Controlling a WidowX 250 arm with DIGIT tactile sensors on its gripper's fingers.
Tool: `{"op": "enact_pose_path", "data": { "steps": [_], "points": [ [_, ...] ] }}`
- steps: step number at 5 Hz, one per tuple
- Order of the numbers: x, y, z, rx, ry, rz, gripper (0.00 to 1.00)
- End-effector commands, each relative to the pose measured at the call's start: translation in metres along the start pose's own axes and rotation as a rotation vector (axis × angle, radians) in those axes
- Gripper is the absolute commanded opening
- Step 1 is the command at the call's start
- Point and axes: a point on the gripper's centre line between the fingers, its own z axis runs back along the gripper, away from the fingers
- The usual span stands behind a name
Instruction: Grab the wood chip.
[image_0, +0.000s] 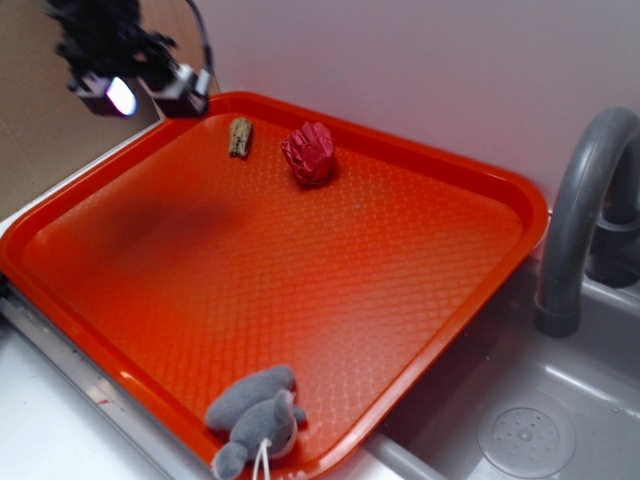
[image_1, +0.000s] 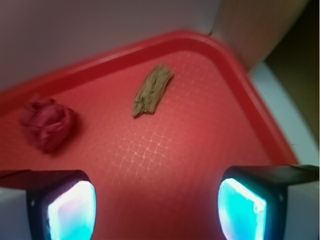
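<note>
Wood chip (image_0: 240, 137): a small, oblong, tan-brown sliver with a rough, bark-like surface, lying flat on an orange-red plastic tray (image_0: 420, 330) close to the tray's far rim. Just beside it, a little toward the middle of that far edge, sits a red wrinkly ball (image_0: 309, 152) that looks like crumpled paper; the two are near each other but not touching.

The tray has a woven, waffle-like texture and raised, rounded edges. It rests over a grey sink (image_0: 560, 420), and a curved grey faucet (image_0: 580, 200) rises next to its right-hand side. At the tray's near edge lies a grey plush toy (image_0: 255, 418), well apart from the chip and the ball.

The robot's gripper (image_0: 148, 92) hangs above the tray's far left corner, off to one side of the chip and clear of the tray surface. It is dark and somewhat blurred in the room view, with one pale glowing pad showing.

From the wrist camera, the chip (image_1: 152, 91) lies ahead on the tray, tilted diagonally, with the red ball (image_1: 47, 124) to one side of it. The two fingertips (image_1: 71, 210) sit at the bottom corners of that view, set wide apart with bare tray between them, so the jaws are spread and holding nothing.
</note>
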Motion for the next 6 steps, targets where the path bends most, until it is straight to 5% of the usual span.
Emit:
{"op": "enact_pose_path", "data": {
  "steps": [1,3,5,6],
  "points": [
    [0.043,-0.008,-0.023,-0.075,-0.086,0.091,1.00],
    [0.077,0.002,-0.059,-0.133,-0.106,0.150,1.00],
    [0.089,-0.010,-0.088,-0.080,-0.063,0.094,1.00],
    [0.078,-0.022,-0.099,-0.071,-0.015,0.013,0.00]
  ]
}}
